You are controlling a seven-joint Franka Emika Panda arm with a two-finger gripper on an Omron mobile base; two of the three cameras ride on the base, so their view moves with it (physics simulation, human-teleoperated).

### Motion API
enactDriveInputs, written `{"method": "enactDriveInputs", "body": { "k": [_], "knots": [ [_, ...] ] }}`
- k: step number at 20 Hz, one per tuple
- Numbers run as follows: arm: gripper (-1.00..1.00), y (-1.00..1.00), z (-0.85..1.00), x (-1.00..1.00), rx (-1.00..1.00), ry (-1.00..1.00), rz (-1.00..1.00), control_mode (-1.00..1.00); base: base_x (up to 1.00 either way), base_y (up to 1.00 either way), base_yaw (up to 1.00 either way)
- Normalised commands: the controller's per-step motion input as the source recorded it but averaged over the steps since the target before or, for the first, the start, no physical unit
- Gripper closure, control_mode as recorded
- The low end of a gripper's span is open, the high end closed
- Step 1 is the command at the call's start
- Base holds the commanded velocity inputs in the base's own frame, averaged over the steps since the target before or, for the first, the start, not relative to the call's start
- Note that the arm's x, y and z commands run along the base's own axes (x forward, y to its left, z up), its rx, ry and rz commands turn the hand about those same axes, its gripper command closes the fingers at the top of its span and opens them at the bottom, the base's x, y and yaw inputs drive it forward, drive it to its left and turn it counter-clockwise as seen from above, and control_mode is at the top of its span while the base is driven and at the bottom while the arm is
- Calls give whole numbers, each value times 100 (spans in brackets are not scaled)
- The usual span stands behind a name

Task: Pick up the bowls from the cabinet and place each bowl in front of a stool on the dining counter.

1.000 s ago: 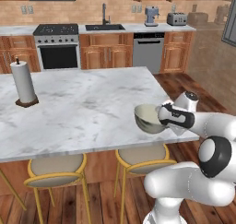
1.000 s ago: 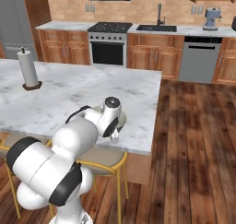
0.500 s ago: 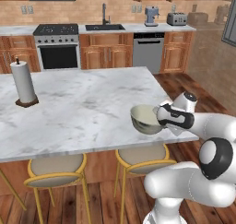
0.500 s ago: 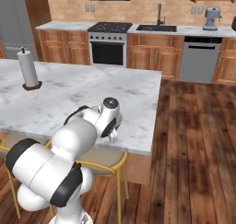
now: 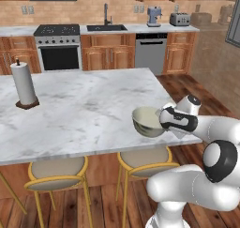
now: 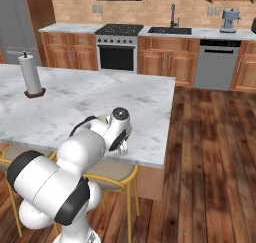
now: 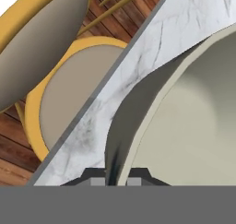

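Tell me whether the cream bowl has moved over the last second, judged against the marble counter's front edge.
Yes. The cream bowl, clamped at its rim by the gripper, has come down and slightly left toward the counter near its front edge, above the stool.

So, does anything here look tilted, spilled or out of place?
Only the pale bowl: the claw grips its rim and holds it slightly tilted, opening up, at the near edge of the marble counter, above a stool. Nothing is spilled, and the paper towel roll stands upright.
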Motion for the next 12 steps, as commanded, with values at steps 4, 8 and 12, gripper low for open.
{"method": "enactDriveInputs", "body": {
  "k": [4,8,12],
  "knots": [
    [-100,0,0,0,0,0,0,-100,0,0,0],
    [-100,0,0,0,0,0,0,-100,0,0,0],
    [-100,0,0,0,0,0,0,-100,0,0,0]
  ]
}}
